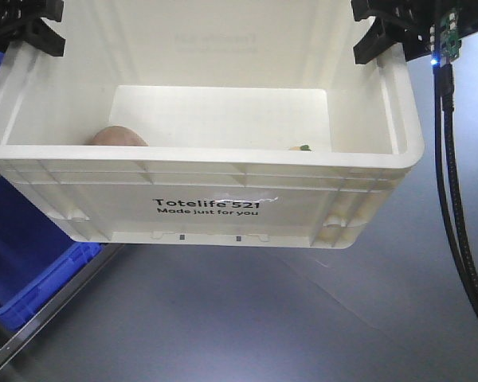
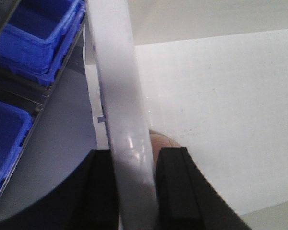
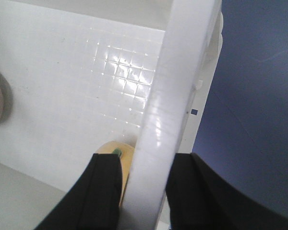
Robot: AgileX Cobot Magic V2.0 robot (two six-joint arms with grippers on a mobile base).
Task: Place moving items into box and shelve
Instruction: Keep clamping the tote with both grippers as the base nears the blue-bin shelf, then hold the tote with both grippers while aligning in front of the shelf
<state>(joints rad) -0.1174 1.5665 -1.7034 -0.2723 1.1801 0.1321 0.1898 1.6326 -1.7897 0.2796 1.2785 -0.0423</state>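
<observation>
Holding box; our left gripper clamped on 9 o'clock rim, right gripper clamped on 3 o'clock rim; long axis runs 9-to-3 between them.

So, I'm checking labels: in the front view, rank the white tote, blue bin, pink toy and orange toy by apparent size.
Largest first:
white tote
blue bin, partly cut off
pink toy
orange toy; both toys are mostly hidden, so their order is unsure
</observation>
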